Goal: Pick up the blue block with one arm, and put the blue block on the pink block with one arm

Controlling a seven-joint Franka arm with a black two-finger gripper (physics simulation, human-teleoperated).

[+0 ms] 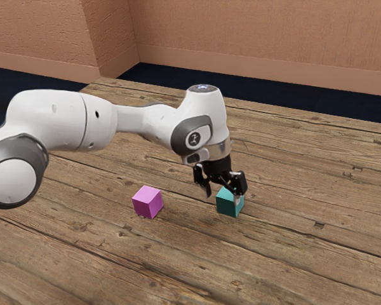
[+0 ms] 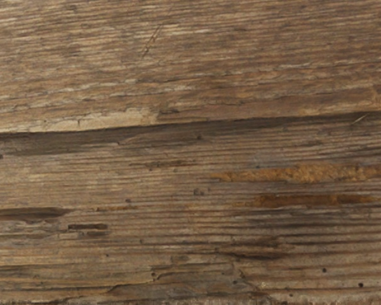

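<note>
My gripper [image 1: 224, 192] is down low over the worktop [image 1: 305, 260], pointing straight down, right at the blue block [image 1: 228, 203]; the block's upper part sits within the gripper's span, but whether the gripper has closed on it or merely straddles it I cannot tell. The block reads more teal than blue on my screen; its underside looks to be at or just off the planks, and I cannot say which. The pink block [image 1: 147, 202] rests on the worktop toward the exterior view's left of the blue one, near it but clearly apart, with bare wood between them and nothing on top of it. My arm [image 1: 114, 124] reaches in from the exterior view's left, white with grey joints, its wrist bent down above the blue block. In the wrist view I see weathered planks of the worktop [image 2: 190, 95] with a dark seam [image 2: 178, 130] running across. Beyond the worktop's far edge lie a dark floor [image 1: 273, 89] and a tan wall [image 1: 254, 32].
</note>
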